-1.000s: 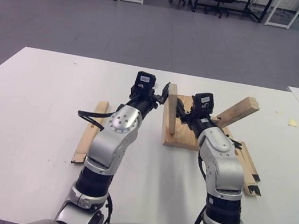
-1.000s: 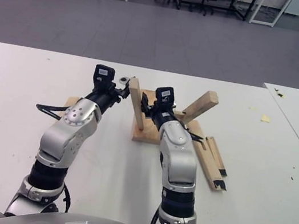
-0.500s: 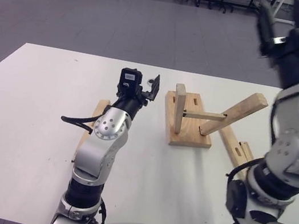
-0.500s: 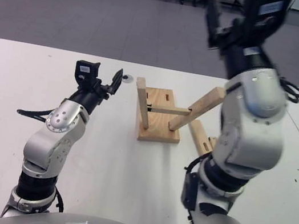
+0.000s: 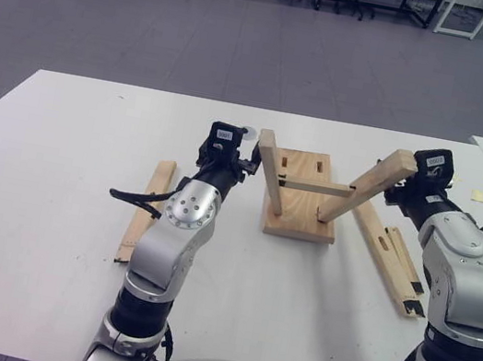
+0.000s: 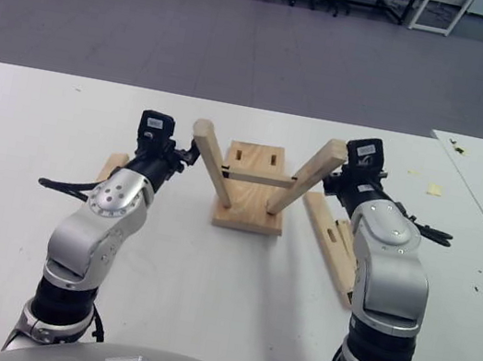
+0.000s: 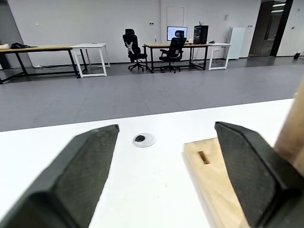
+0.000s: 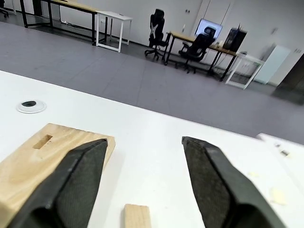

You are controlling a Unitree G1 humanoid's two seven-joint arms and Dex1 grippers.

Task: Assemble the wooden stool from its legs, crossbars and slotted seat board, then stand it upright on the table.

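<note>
Pale tan wood grain showing on seat board [image 5: 300,219] and legs [image 5: 273,177]. table [image 5: 36,229] appearing plain white. left claw [image 7: 164,161], right claw [image 8: 142,175] showing black, finely textured. floor [image 5: 246,50] looking grey.

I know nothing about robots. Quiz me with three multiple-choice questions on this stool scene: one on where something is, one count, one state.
1. Where is the seat board? A flat on the table; B lifted by a gripper; C on the floor.
2. How many legs stand in it? A one; B two; C four.
3. The left gripper is: A shut on a crossbar; B shut on a leg; C open.

Answers: A, the board lies flat on the white table. B, two splayed legs rise from it, joined by a crossbar. C, its fingers stand wide apart, gripping nothing.
</note>
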